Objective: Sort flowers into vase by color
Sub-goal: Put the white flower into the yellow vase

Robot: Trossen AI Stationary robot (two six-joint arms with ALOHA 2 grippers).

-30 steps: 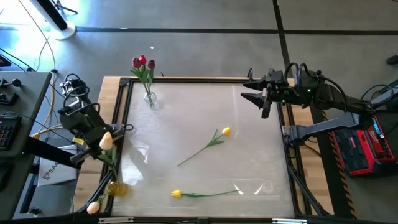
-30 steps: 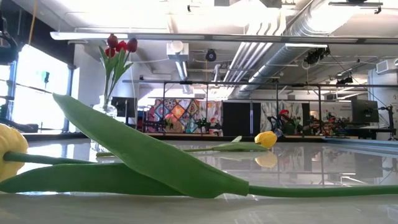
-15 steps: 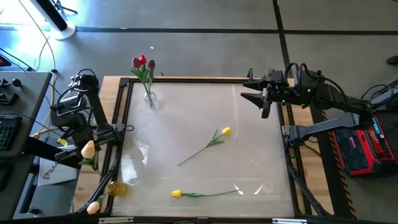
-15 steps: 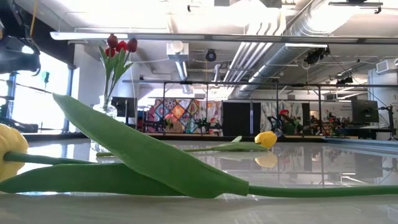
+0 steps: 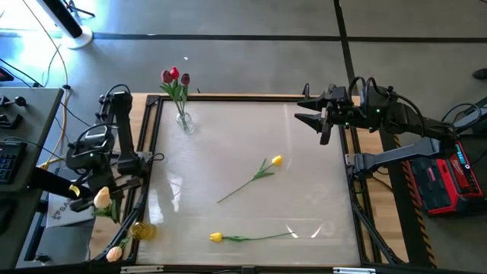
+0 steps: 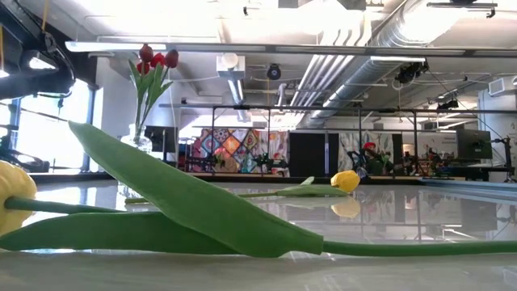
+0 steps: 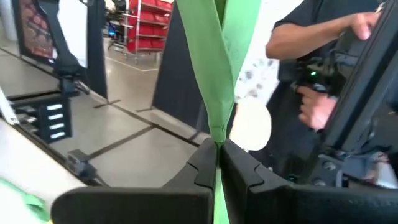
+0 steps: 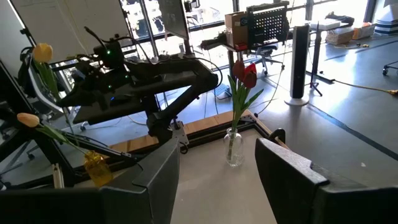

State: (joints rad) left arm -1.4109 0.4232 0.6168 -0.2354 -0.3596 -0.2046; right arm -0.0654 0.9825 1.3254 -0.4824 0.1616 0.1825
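Background person [image 7: 323, 93], left wrist only

Glossy, reflective counter [image 5: 304, 190] with wooden rim; clear glass vase [image 5: 184, 122]; matt black plastic pincer [image 8: 214, 177] fingers.

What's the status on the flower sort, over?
Left gripper shut on cream tulip, off table's left edge near amber vase. Right gripper open, waiting at far right. Two yellow tulips on table. Nothing blocking.

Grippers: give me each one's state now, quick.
Left gripper: closed on the stem of a cream tulip, off the table's left edge.
Right gripper: open, empty, waiting at the far right corner.
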